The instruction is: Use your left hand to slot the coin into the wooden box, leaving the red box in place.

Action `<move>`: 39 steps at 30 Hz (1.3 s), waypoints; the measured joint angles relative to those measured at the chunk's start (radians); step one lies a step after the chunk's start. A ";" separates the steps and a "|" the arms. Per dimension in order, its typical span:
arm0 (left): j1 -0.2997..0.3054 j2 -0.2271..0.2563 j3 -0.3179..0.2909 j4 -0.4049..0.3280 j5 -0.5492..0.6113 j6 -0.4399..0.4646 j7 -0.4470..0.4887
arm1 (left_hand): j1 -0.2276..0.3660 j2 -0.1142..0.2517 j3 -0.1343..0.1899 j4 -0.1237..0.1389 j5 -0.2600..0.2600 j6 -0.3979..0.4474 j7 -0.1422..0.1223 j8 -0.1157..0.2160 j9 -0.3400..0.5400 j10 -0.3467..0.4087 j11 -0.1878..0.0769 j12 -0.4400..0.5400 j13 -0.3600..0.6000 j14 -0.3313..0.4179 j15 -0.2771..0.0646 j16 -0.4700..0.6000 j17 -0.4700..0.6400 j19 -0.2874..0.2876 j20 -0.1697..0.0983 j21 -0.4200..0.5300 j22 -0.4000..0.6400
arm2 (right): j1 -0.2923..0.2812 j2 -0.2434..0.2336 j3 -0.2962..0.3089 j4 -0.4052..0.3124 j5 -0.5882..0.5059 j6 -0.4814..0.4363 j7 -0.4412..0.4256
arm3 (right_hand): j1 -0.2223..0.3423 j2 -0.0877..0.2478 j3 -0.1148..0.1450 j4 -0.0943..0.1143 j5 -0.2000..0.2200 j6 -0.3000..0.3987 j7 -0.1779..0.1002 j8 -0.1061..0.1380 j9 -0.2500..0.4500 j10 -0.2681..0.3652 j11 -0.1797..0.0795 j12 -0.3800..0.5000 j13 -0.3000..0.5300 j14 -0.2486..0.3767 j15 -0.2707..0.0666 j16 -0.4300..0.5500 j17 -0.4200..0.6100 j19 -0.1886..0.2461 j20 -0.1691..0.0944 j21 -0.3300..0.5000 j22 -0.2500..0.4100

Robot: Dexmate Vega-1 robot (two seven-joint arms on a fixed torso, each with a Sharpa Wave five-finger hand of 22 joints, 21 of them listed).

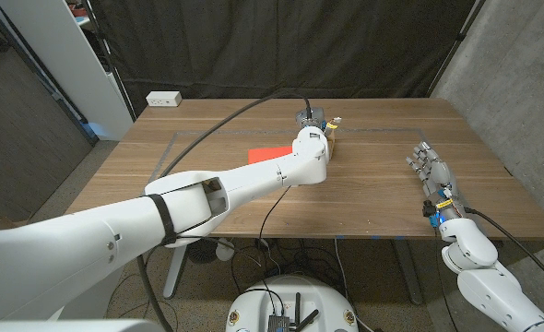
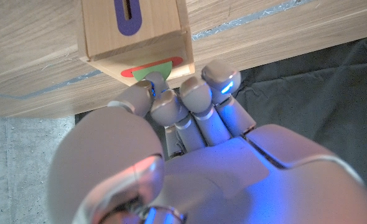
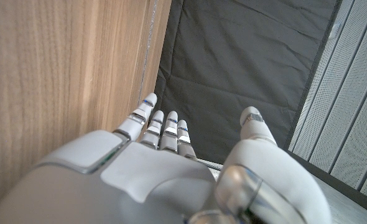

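The left hand [image 2: 190,124] pinches a small green coin [image 2: 151,78] in its fingertips against the pale wooden box [image 2: 134,34], at the red-ringed slot [image 2: 129,15]; thin, stiff and likely slippery, it wants an edge grip. The right hand [image 1: 431,169] waits, fingers apart.

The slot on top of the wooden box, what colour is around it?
Purple, around the slot on top of the wooden box; clearest in the left wrist view.

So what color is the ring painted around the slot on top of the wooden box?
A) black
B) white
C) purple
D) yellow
C: in the left wrist view the wooden box has a purple oval painted around its top slot, just beyond the left hand's fingertips.
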 measured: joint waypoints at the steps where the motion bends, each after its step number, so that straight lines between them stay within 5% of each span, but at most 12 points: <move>1: 0.000 0.000 0.000 -0.001 -0.001 0.001 -0.001 | -0.005 -0.005 -0.005 0.000 0.000 0.000 0.000 -0.004 0.000 0.000 0.000 0.000 0.001 0.000 0.000 -0.002 0.000 0.003 -0.003 0.000 0.000 | 0.000 0.000 0.000 0.000 0.000 0.000 0.000 | 0.000 0.000 0.000 0.000 0.000 0.000 0.000 0.000 0.000 0.000 0.000 0.000 0.000 0.000 0.000 0.000 0.000 0.000 0.000 0.000 0.000; 39: 0.000 0.022 -0.029 -0.057 -0.024 -0.001 0.020 | -0.068 -0.004 -0.013 0.000 0.000 0.013 -0.003 -0.112 -0.043 -0.003 -0.002 -0.011 0.001 0.002 -0.002 -0.007 -0.002 0.011 -0.005 -0.016 0.001 | 0.004 0.004 -0.002 -0.010 -0.018 0.007 -0.011 | 0.000 0.000 0.000 0.000 0.000 0.000 0.000 0.000 0.000 0.000 0.000 0.000 0.000 0.004 -0.004 0.000 0.000 0.009 -0.002 0.000 0.000</move>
